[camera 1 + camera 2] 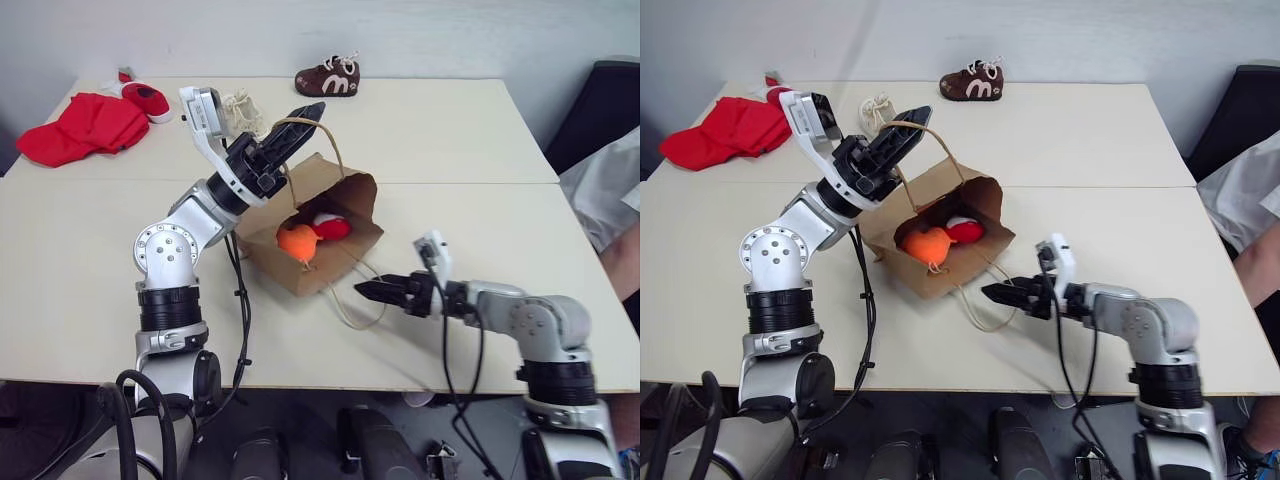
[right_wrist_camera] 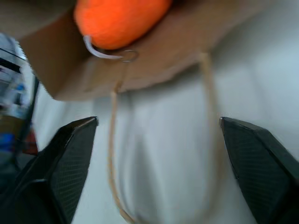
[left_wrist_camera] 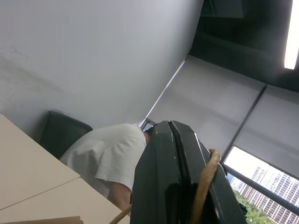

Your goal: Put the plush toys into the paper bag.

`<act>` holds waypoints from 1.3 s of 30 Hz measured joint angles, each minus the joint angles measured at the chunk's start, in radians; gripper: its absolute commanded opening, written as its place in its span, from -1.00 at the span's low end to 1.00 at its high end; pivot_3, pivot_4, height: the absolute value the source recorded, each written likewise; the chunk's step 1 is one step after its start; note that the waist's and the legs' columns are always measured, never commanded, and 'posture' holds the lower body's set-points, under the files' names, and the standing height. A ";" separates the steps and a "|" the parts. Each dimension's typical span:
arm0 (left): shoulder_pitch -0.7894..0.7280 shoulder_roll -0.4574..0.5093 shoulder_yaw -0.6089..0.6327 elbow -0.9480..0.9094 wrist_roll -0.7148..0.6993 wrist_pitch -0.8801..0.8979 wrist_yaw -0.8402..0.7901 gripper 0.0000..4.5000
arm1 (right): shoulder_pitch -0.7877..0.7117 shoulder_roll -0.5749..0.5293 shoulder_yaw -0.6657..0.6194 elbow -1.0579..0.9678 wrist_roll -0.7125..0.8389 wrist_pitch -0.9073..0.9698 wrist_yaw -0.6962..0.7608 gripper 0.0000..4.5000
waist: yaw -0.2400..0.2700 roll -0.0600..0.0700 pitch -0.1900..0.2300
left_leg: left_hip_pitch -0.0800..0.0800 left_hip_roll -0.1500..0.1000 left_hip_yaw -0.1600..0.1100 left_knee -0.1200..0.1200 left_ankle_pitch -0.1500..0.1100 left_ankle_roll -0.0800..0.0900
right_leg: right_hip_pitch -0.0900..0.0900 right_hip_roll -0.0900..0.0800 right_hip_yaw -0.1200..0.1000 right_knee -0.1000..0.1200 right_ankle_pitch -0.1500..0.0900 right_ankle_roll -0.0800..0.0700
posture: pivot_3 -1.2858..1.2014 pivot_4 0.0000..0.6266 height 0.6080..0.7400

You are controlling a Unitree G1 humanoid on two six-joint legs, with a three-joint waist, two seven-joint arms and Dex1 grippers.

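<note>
Nearest us, the right gripper [image 1: 372,291] hangs open and empty just before the paper bag [image 1: 335,252]. We judge its thin paper creases easily; handles suit holding. Inside lie the light, squashy plush toys [image 1: 310,236]. Beyond, our left gripper [image 1: 300,127] has one handle [image 1: 334,143] looped over its shut fingers.

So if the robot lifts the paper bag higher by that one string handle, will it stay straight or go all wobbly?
Probably wobbly. The paper bag hangs from one thin handle looped over the left hand's shut fingers, so it would likely tilt and swing. Its walls already look creased, so they may sag. The orange toy sits at the open mouth and might tumble out.
</note>
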 measured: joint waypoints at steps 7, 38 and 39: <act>0.000 0.009 0.005 0.001 0.000 -0.004 0.000 -1.00 | -0.029 0.046 -0.116 -0.052 0.175 0.115 -0.060 -0.72 | 0.018 0.000 0.000 | -0.002 -0.001 -0.002 0.004 -0.001 0.001 | 0.000 -0.002 -0.003 0.000 0.000 0.000 | 0.03 -0.52 1.00; 0.112 0.404 -0.018 -0.033 0.174 -0.010 -0.148 0.75 | -0.064 -0.337 -0.249 0.088 0.924 0.041 -0.297 0.94 | 0.015 0.000 0.000 | -0.012 0.001 -0.010 0.005 0.000 0.002 | -0.002 -0.002 -0.010 -0.005 0.001 0.001 | 0.03 -0.52 1.00; 0.121 0.431 -0.018 -0.032 0.174 0.011 -0.162 0.89 | -0.043 -0.353 -0.252 0.085 0.926 0.042 -0.272 1.00 | 0.016 0.000 0.000 | -0.012 0.001 -0.011 0.005 -0.001 0.002 | -0.002 -0.002 -0.010 -0.005 0.001 0.001 | 0.03 -0.52 1.00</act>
